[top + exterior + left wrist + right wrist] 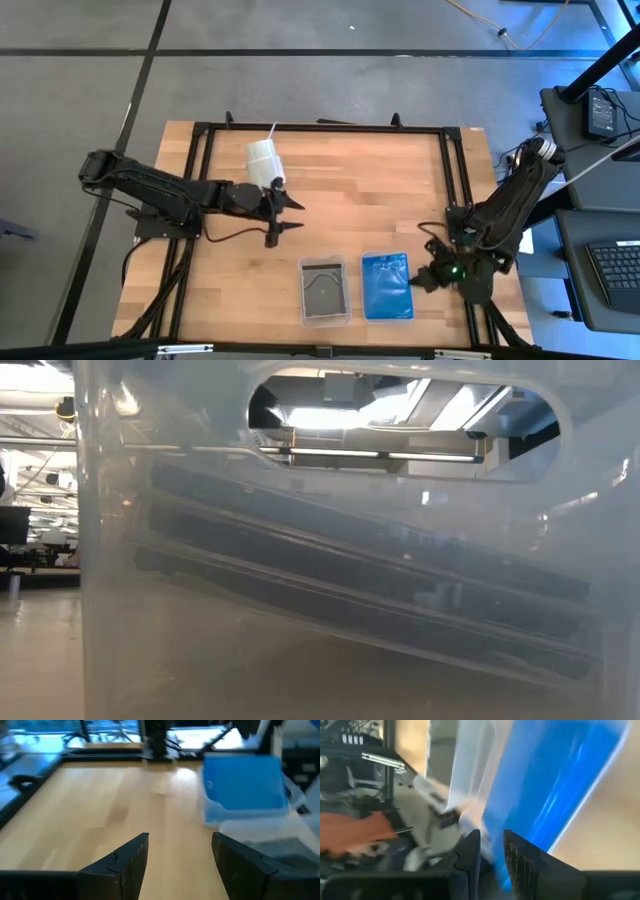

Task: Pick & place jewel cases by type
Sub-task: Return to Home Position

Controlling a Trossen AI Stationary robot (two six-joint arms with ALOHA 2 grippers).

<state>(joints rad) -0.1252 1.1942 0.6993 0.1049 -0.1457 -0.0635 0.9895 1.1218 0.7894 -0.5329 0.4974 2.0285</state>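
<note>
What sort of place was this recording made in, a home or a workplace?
Probably a robotics lab or workshop, not a home: the wooden table sits in a black metal frame, a keyboard lies on a desk beside it, and the low view shows strip lights overhead.

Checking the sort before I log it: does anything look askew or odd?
Yes: the dark cases lie slanted in their tray, one end higher, seen in the low view. Nothing spilled. Right gripper is beside the blue cases; left gripper is mid-table.
</note>
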